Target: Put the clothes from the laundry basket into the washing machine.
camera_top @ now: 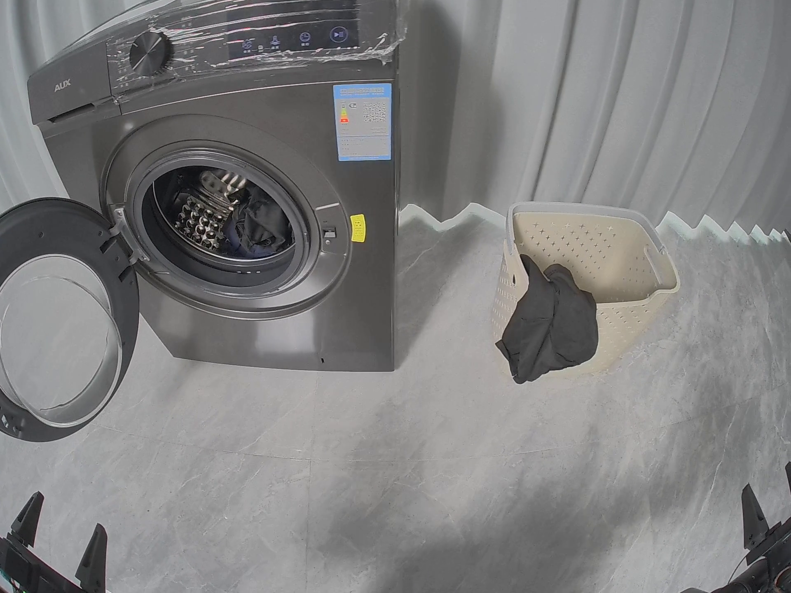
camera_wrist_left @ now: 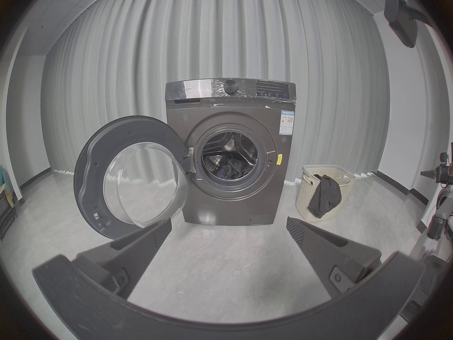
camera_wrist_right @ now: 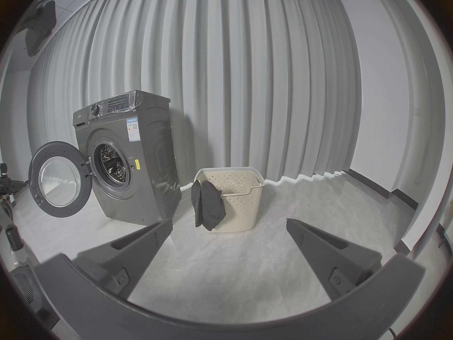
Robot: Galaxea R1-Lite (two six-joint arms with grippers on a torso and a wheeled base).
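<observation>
Garment (camera_top: 552, 327), dark and crumpled, hangs over the rim of the basket (camera_top: 614, 245), part of it inside and most of it drooping down the outer wall toward the floor (camera_top: 412, 471). In the head view the cream, perforated basket stands upright at 3 o'clock, well apart from the washer (camera_top: 362, 290), which fills the 10 to 11 o'clock area. Taken from the basket's middle, the garment sits at about 8 o'clock on the rim, the side nearer the washer. The washer's round door (camera_top: 49, 232) is swung wide open out to 9 o'clock, hinged at the left of the opening. Inside the drum (camera_top: 198, 216) a dark bundle (camera_top: 264, 226) of cloth lies toward 3 o'clock, with bare perforated metal beside it. The left end effector (camera_top: 66, 516) sits low at 7 o'clock over the floor, its fingers spread apart with nothing between them; the left wrist view looks past them at the washer's open front. The right end effector (camera_top: 766, 492) sits low at 4 o'clock, likewise spread and empty, and the right wrist view looks past it toward the basket and the hanging garment. Both are well apart from washer and basket. A pale pleated curtain (camera_top: 618, 84) hangs behind, from 12 to 2 o'clock.
</observation>
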